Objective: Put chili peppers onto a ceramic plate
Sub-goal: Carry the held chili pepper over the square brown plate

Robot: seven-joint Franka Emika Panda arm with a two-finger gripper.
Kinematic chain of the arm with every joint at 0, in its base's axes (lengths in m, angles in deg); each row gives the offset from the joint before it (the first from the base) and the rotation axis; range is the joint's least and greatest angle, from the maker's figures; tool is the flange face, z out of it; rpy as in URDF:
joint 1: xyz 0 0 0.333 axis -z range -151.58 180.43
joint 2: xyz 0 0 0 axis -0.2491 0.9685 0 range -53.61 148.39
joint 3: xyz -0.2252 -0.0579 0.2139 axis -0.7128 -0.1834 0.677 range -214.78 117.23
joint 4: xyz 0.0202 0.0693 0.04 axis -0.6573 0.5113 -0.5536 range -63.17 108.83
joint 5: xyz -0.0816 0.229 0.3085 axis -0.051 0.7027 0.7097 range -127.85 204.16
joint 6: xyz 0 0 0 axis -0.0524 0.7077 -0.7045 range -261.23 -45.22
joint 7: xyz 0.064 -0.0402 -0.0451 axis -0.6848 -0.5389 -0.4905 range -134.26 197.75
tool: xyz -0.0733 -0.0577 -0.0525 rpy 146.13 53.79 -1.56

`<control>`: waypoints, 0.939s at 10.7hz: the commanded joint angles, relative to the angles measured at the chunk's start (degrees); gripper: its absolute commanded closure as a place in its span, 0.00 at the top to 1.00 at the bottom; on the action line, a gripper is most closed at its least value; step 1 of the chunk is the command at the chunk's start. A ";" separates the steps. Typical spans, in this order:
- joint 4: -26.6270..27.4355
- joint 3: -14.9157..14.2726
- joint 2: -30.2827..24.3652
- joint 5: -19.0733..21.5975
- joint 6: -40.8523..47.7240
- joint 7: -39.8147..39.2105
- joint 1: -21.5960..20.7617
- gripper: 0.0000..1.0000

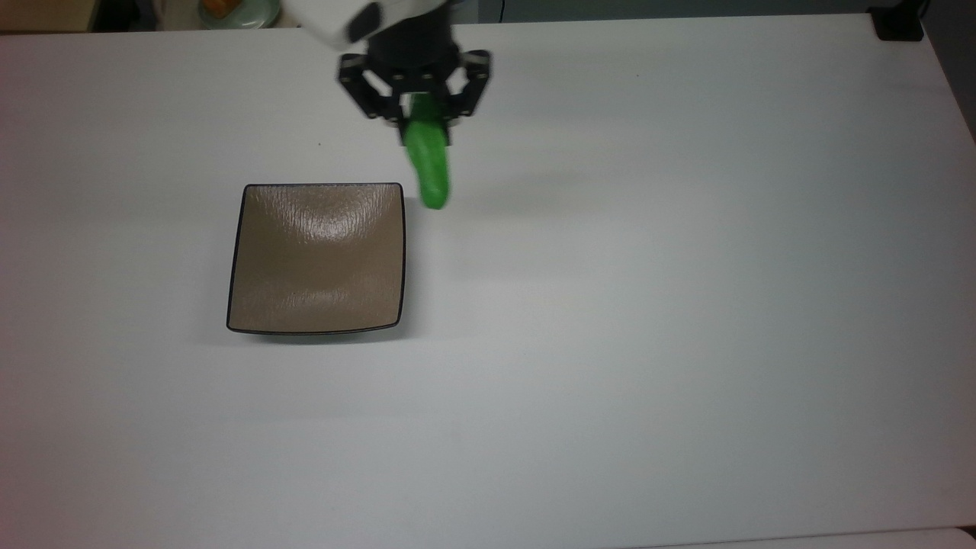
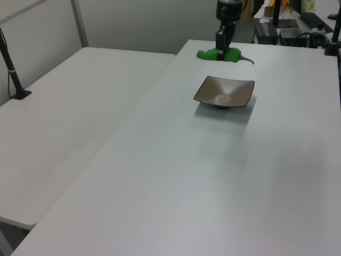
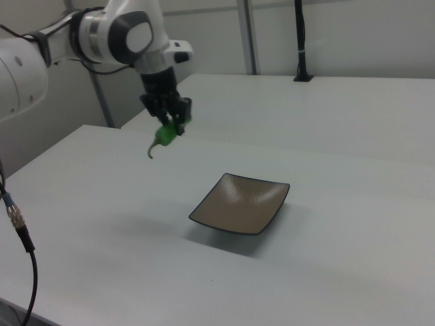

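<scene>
My gripper (image 1: 418,112) (image 2: 222,49) (image 3: 172,128) is shut on the green chili pepper (image 1: 428,165) (image 2: 210,54) (image 3: 164,136) and holds it up in the air, level, with the curved stem (image 2: 246,59) (image 3: 151,149) sticking out on one side. In the top view the pepper hangs just past the upper right corner of the square brown ceramic plate (image 1: 318,257). The plate (image 2: 224,92) (image 3: 240,203) lies flat on the white table with nothing on it.
The white table (image 1: 648,305) stretches wide around the plate. A second white table (image 2: 69,106) stands alongside, with a black post (image 2: 11,69) on it. Clutter and cables (image 2: 287,21) sit beyond the table's far end. A loose cable (image 3: 17,224) hangs at the right view's left.
</scene>
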 commanded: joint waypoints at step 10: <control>7.41 -0.52 8.83 -4.71 -12.81 -9.25 8.89 0.06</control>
